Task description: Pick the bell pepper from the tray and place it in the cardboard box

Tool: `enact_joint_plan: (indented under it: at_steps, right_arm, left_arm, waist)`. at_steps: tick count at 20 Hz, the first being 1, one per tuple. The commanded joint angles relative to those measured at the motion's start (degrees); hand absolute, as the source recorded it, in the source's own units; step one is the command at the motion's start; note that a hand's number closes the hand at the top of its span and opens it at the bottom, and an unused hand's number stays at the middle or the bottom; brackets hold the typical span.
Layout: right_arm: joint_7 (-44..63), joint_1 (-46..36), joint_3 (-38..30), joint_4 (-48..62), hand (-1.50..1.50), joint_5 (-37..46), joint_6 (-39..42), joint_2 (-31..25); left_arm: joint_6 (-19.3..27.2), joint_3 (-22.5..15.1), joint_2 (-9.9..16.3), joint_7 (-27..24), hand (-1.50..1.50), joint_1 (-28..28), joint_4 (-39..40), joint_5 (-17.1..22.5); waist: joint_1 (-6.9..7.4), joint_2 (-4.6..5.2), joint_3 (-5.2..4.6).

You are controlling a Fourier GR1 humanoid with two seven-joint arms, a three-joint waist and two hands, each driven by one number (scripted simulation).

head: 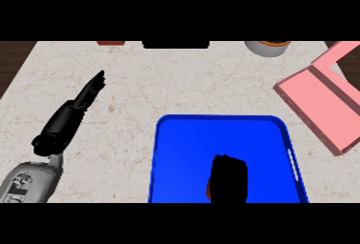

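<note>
Covering a red bell pepper [209, 188] on the blue tray [204, 138], right hand [229, 178] curled around it; left hand [88, 93] rested open, fingers straight, near bench [175, 81] left edge.

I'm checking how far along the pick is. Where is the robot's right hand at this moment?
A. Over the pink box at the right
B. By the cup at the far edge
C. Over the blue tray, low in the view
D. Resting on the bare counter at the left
C: the right hand shows as a dark shape over the blue tray, with a sliver of red at its left edge.
</note>
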Motion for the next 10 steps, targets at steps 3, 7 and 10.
enact_joint_plan:
  at_steps: [3,7,10]
  right_arm:
    - [-3.5,-7.6,-2.1,5.2,1.5,0.4,-2.8,0.7]
    - [-25.3,-18.9,-13.1,9.6,1.5,-11.3,-4.3,-3.0]
    - [-35.3,-25.3,-17.8,14.6,1.5,-14.7,-8.3,-5.4]
  left_arm:
    - [-3.3,3.0,0.7,0.3,0.0,-0.3,-0.8,1.2]
    - [-2.4,0.9,-0.7,-1.5,0.0,-2.5,2.2,-0.1]
    - [-2.4,1.6,-0.5,0.0,0.0,-3.5,1.2,0.5]
  waist:
    - [0.36,0.12,0.05]
    - [2.03,1.15,0.16]
    - [2.83,1.19,0.21]
